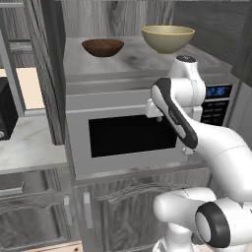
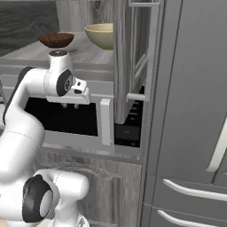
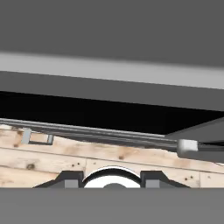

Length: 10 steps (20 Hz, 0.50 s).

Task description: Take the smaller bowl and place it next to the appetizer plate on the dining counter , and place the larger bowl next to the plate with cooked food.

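Both bowls wait on the high shelf; the hand hangs low in front of the microwave.

The hand (image 2: 71,105) holds nothing, its fingers partly apart. The small brown bowl (image 1: 102,47) sits left of the large tan bowl (image 1: 168,38), apart, both set back from the shelf's (image 1: 129,61) front edge. Rising from here, the arm could likely clip that edge or nudge the tan bowl; the cabinet wall (image 2: 133,57) crowds the right.

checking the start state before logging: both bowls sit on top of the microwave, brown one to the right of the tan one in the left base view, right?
Not quite. Both bowls do sit on top of the microwave, but the left base view shows the brown bowl to the left of the tan bowl, not the right.
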### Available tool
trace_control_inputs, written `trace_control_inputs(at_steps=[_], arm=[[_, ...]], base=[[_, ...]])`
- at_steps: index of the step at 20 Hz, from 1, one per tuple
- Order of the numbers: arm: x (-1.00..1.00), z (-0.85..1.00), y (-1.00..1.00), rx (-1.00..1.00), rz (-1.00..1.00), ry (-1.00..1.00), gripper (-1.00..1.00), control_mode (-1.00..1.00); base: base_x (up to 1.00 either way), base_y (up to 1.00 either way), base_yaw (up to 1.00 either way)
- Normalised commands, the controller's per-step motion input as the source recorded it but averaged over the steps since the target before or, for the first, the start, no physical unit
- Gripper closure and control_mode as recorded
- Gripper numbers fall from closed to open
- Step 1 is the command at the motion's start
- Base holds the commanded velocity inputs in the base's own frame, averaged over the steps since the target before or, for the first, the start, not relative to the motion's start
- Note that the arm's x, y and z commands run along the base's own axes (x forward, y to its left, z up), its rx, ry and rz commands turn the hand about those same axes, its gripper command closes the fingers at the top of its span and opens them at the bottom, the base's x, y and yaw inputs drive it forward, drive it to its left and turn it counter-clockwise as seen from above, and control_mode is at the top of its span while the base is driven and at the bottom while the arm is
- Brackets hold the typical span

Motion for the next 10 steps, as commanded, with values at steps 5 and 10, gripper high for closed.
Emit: trace_control_inputs(at_steps=[5,10], arm=[[-0.14,0.0,-0.12,0.01,0.0,-0.01,-1.0,-1.0],[-0.31,0.17,-0.06,0.0,-0.04,-0.18,-1.0,-1.0]], base=[[0.0,0.0,0.0],[0.0,0.0,0.0]])
